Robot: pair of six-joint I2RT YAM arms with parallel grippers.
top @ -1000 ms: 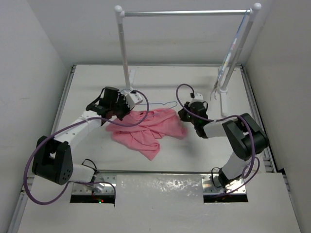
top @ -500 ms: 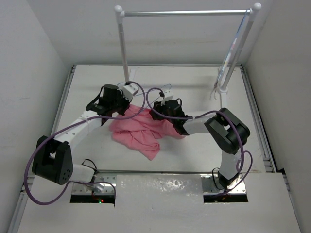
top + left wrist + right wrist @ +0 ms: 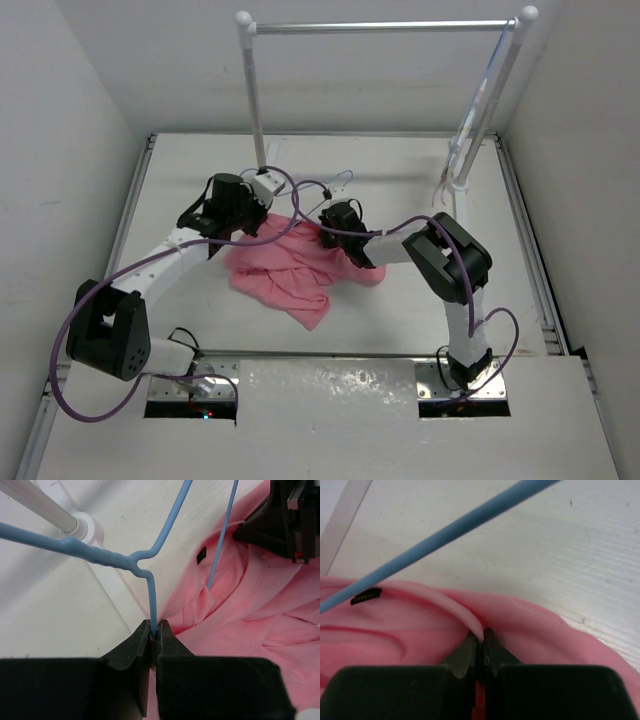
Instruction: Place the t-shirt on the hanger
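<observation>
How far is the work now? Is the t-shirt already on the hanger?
Not yet. Done: left gripper clamps the hanger, right gripper pinches the t-shirt by its collar. In hand: bringing collar to wire. Left: threading the hanger inside; the shirt lies crumpled on the table.

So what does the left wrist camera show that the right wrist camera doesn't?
Only the left wrist view: the left gripper pinching the pale-blue hanger near its twisted neck, plus the rack post's base. Both: the right gripper shut on the raised collar edge of the t-shirt, the pink fabric, its small black label, a blue hanger wire and the white table.
</observation>
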